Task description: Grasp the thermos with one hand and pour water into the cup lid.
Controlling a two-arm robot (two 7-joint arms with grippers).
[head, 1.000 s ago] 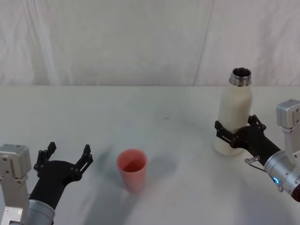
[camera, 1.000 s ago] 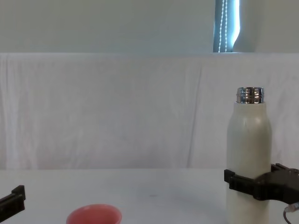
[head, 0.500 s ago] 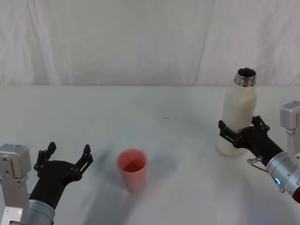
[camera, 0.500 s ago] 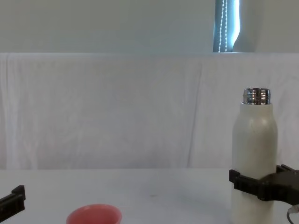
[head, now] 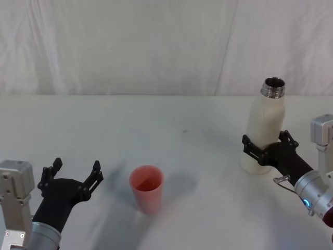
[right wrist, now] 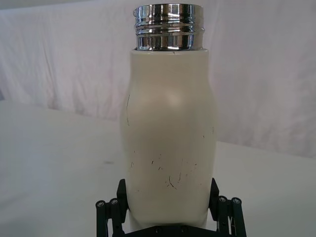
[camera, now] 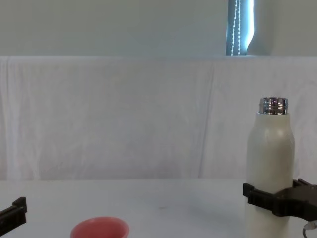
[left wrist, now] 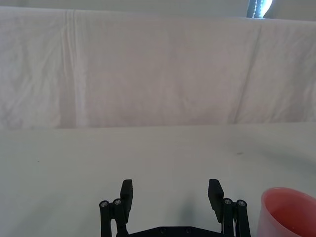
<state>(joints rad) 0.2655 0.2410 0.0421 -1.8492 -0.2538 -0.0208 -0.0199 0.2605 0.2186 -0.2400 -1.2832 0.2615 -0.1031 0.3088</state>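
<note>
Item one, my right gripper point(head: 264, 147): black, two-jawed, on a silver-grey arm at the table's right side. I logged its jaws clamped on the lower body of the thermos point(head: 263, 132), one finger on each flank, as the right wrist view showed with the bottle filling the gap between the fingers point(right wrist: 121, 197).

Item two, the thermos: cream-white, matte, fine scuff marks on its front, chrome threaded neck open at the top. It stood nearly upright in that grip; from the head view I could not settle whether its base touched the table point(head: 187, 135) or hung just clear of it.

Item three, the cup lid point(head: 146, 188): small, salmon-pink, upright, mouth open, on the table well apart from the thermos, toward my left and nearer the robot's body.

Item four, my left gripper point(head: 73, 175): low at the near left, jaws spread wide with nothing between them, the cup lid just beside it on its right. The left wrist view placed the pink rim point(left wrist: 289, 212) next to one open finger point(left wrist: 215, 193).

Item five, backdrop: a white cloth point(camera: 124, 114) hung behind the table.
</note>
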